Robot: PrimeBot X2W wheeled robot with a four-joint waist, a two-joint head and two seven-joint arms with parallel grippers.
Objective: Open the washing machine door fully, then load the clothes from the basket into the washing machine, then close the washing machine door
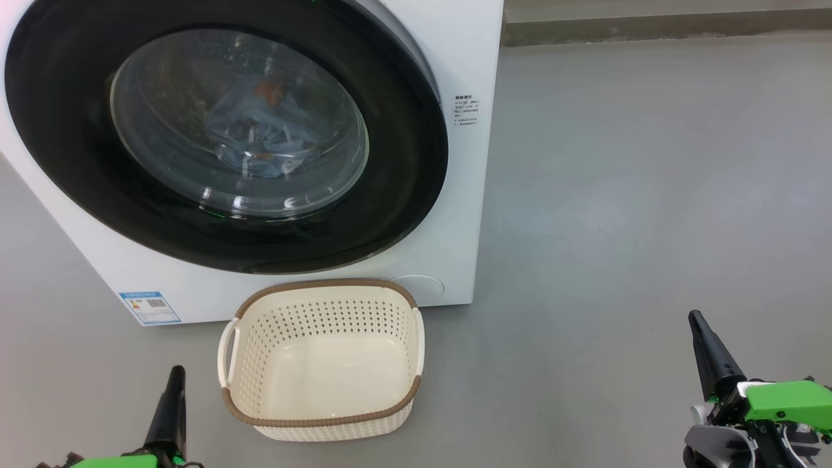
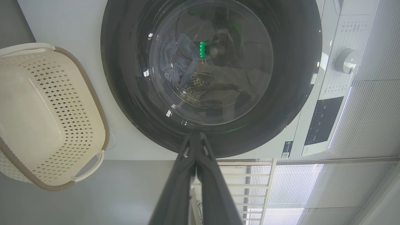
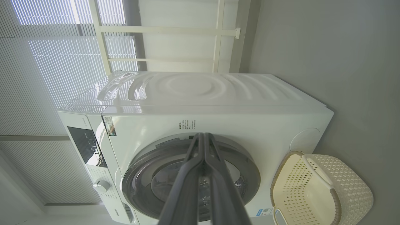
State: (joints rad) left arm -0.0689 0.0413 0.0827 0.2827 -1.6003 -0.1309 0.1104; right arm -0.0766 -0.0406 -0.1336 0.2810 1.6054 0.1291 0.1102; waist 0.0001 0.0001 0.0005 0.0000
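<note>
Clothes (image 1: 260, 136) are in neither gripper. The left gripper (image 1: 175, 376) is pinched tight with nothing in it, low down on the left. The right gripper (image 1: 699, 325) is pinched tight and empty too, low on the right, well apart from everything.

Near the left gripper sits the basket (image 1: 325, 285) on the floor, and it has nothing in it. Just behind the basket stands the washing machine (image 1: 468, 195). The washing machine door (image 1: 65, 130) looks pushed shut against the front.

Through the glass, blue cloth with a bit of orange lies inside the drum. The glass is shiny, so I can't be sure it's every piece.

I think opening, loading and closing are all done. Maybe nothing is left.
</note>
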